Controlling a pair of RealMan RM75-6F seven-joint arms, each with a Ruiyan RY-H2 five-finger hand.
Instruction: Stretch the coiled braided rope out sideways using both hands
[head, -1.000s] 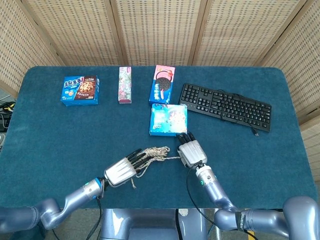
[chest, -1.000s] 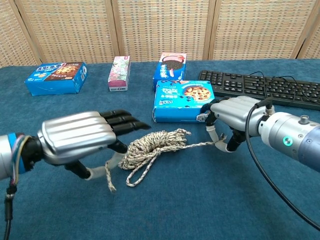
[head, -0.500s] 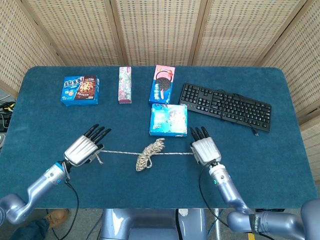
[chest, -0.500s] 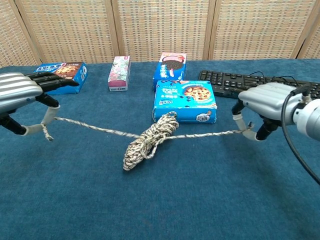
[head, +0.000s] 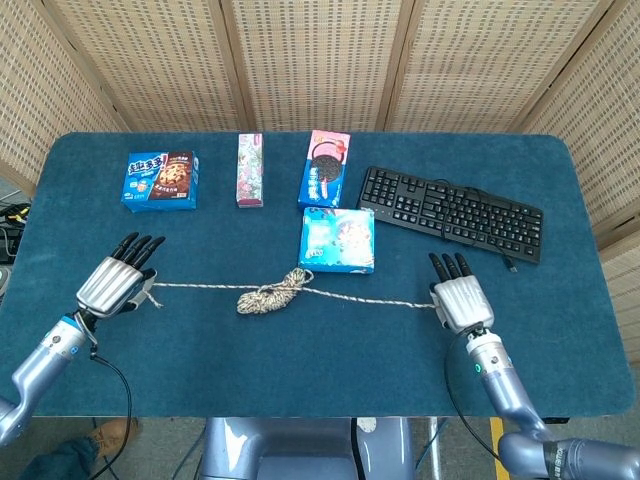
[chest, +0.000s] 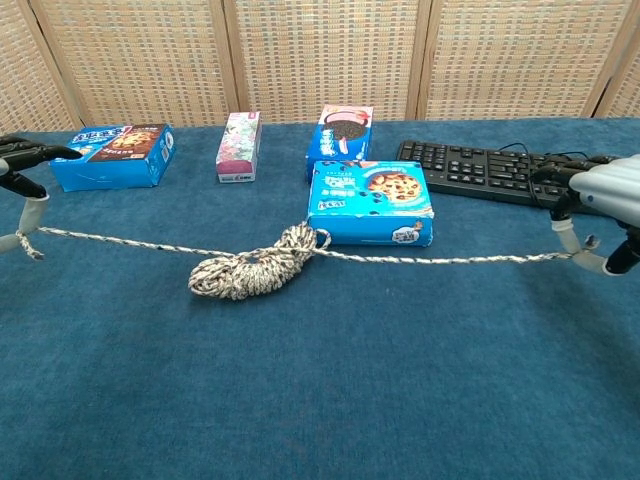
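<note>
The speckled beige-and-brown braided rope (head: 290, 292) lies across the near half of the dark blue felt-covered table (head: 560, 200), running left to right, with a loose bundle of coils (chest: 255, 272) just near and left of the light blue cookie box (head: 337, 240). The silver left hand (head: 115, 282), far out on the left, pinches one rope end between thumb and finger, a short tail hanging below the grip in the chest view, while its other dark fingers (head: 138, 246) point away toward the far side. The silver right hand (head: 460, 300), well to the right, holds the other end in the same pinch. Both strands from the hands to the bundle look nearly straight and lifted just off the cloth, so the stretch seems about done, with the knot of coils staying bundled in the middle. The next move probably calls for both hands to draw further apart sideways, evenly, with firm pinches so neither end slips, until the bundle unwinds. The bundle sits close to the cookie box and may drag against it. Beyond lie a black computer keyboard (head: 450, 212), a red-and-blue sandwich biscuit box (head: 325, 168), a slim pink floral carton (head: 250, 170) and a blue chocolate-chip biscuit box (head: 160, 180).
</note>
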